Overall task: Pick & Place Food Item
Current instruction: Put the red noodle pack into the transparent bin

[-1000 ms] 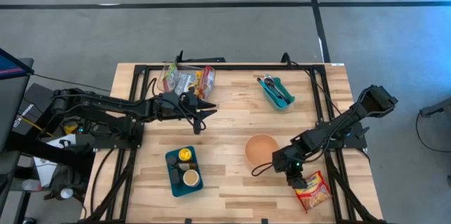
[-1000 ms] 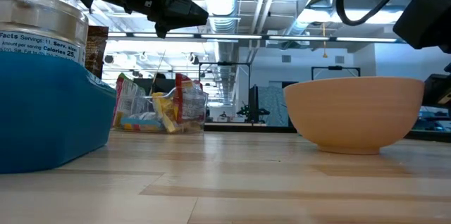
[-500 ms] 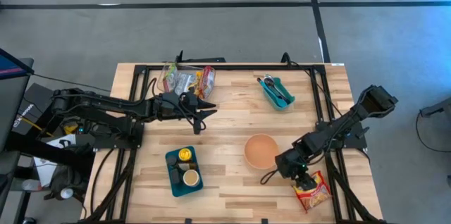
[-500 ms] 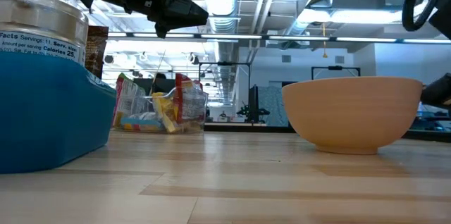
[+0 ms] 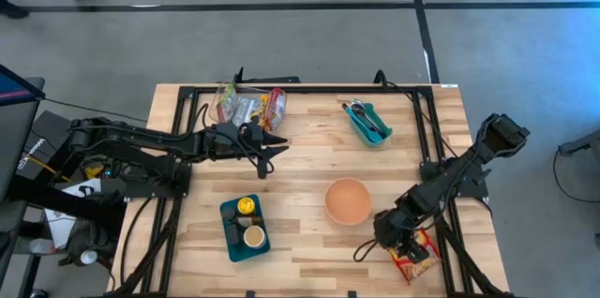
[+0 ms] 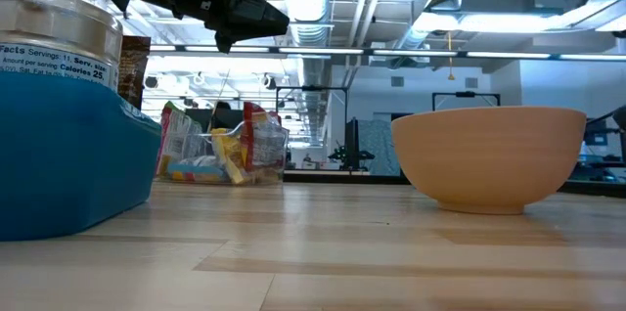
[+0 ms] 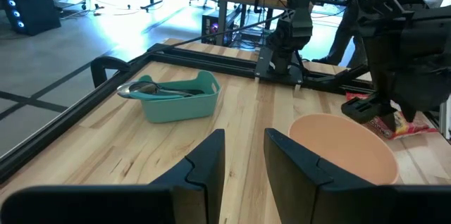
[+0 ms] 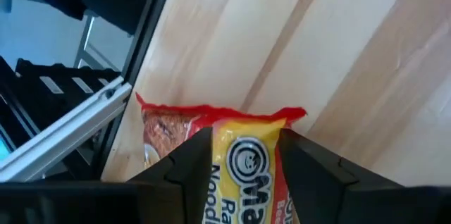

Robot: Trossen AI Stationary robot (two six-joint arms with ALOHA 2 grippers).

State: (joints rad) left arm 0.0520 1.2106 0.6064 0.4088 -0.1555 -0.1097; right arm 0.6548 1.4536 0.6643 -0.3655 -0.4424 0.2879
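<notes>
a teal utensil tray (image 5: 368, 125) and blue condiment bin (image 5: 242, 232) sit well apart.
</notes>
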